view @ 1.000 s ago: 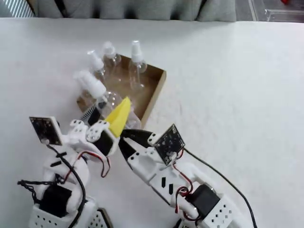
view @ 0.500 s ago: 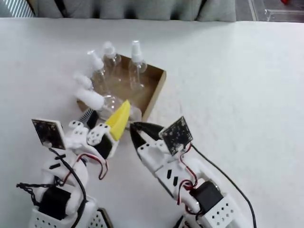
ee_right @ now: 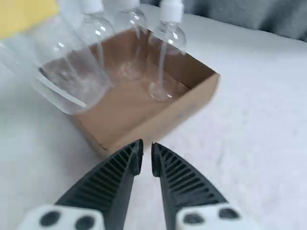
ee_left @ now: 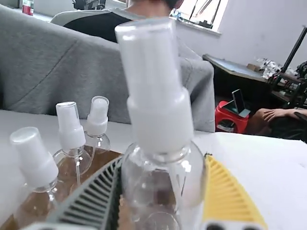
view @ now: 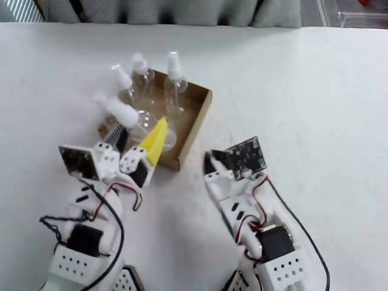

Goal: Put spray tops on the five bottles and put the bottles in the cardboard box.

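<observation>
The step in hand looks like boxing a finished bottle. The left gripper [view: 140, 132] has its fingers [ee_left: 230, 196] clamped on the body of a clear spray bottle [ee_left: 156, 187] whose white spray top [ee_left: 152, 91] is already seated. The bottle hangs tilted over the 7 o'clock corner of the cardboard box [view: 201, 115], with its top leaning toward 10 o'clock; whether its base touches the box floor I cannot tell. Four more capped bottles [view: 175, 82] stand upright inside, along the box's 10 to 12 o'clock side, near one another. The right gripper [ee_right: 145, 154] sits low over the worktop [view: 303, 91] at about 4 o'clock from the box and apart from it, its fingers drawn nearly together on nothing. As I judge it, the next move calls for bringing the held bottle upright, lowering it onto the bare floor in the 6 o'clock part of the box, and only then letting go. The tilted top is close to the nearest standing bottle, so righting it carelessly could knock that one over
</observation>
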Controlling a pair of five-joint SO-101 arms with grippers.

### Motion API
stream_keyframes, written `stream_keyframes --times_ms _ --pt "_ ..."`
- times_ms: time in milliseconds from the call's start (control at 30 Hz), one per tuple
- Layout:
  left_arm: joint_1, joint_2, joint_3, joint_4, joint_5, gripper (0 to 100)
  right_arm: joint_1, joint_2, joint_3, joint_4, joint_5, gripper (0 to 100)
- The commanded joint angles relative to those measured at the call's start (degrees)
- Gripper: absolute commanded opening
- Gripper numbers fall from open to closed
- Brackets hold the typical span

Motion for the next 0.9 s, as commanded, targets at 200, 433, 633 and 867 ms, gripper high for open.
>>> stream_keyframes --times_ms 200,433,633,867 --pt "-2.77 35.12 -18.2 -11.52 -0.88 2 25.63 -0.66 9.23 -3.21 7.91 1.6" --pt "-0.4 45.93 -18.46 -23.56 -8.35 2 31.16 0.75 16.97 -10.15 8.09 1.7" --pt "0.84 51.74 -18.9 -28.84 -8.79 2 30.64 1.36 16.97 -9.54 8.18 1.7" --pt "1.45 64.22 -21.01 -37.89 -9.05 2 30.64 1.36 16.97 -9.89 8.18 1.7"
